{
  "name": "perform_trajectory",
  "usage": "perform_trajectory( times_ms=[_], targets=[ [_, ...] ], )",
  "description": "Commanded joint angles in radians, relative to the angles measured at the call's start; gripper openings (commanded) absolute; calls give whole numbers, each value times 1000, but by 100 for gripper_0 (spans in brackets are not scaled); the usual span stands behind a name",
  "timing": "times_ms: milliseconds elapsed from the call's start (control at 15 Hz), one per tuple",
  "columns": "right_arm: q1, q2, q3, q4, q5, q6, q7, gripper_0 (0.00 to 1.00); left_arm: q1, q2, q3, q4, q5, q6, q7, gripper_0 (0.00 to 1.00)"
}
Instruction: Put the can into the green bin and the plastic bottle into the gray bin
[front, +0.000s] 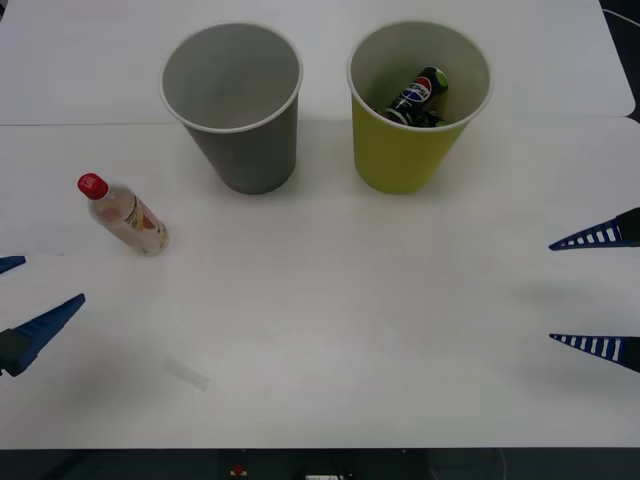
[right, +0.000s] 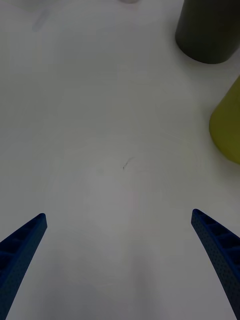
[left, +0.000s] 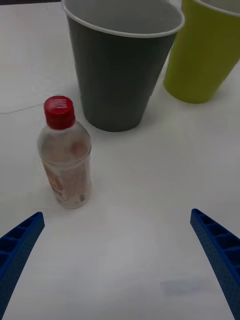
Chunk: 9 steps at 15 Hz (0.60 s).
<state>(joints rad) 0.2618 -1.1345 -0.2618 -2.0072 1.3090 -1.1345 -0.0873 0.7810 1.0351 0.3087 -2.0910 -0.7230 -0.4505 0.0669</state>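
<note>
Left hand is hanging wide before the plastic bottle, standing, looking light, slick; its labelled middle is looking best. Right hand is waiting wide.

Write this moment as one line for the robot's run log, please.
can: inside green bin | plastic bottle: upright on table, outside gray bin | left gripper: open near bottle | right gripper: open, empty
</note>
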Motion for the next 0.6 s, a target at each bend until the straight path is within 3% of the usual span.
perform_trajectory(
  times_ms=[67,267,600],
  targets=[
    [0,0,0,0,0,0,0,100,-29,-9,-56,83,165,16,-142,100],
    [0,0,0,0,0,0,0,100,-69,-9,-115,189,346,-7,-331,100],
    [0,0,0,0,0,0,0,100,-177,-10,-275,385,700,-135,-659,100]
  ],
)
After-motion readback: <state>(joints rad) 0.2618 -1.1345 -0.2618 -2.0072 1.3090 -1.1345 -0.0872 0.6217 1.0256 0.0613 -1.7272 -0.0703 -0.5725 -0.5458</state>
